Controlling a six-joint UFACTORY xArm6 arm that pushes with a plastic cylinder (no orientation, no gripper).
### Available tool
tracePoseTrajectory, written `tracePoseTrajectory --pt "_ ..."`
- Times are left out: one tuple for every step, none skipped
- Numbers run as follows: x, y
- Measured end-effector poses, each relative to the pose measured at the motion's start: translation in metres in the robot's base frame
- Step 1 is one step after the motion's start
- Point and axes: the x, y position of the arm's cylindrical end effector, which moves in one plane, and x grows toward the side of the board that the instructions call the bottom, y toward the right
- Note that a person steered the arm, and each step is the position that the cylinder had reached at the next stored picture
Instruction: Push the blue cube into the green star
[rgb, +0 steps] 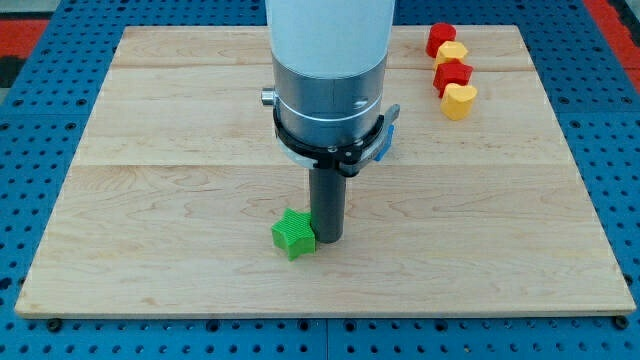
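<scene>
The green star (293, 234) lies on the wooden board (150, 150), below the middle. My tip (328, 238) stands right against the star's right side. The blue cube (388, 140) is mostly hidden behind the arm's grey collar; only a sliver shows at the collar's right edge, above and to the right of the star. The cube and the star are apart.
Near the view's top right corner a diagonal row of small blocks lies close together: a red block (440, 39), a yellow block (453, 53), a second red block (453, 76) and a yellow heart-like block (459, 101). The arm's body hides the board's top middle.
</scene>
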Motion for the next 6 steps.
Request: tracePoseTrajectory --pt "0.0 0.029" --pt "-0.029 0.105" --pt "-0.085 0.139" --pt "-0.143 0.129" --pt "-0.155 0.094" --pt "-0.145 0.072"
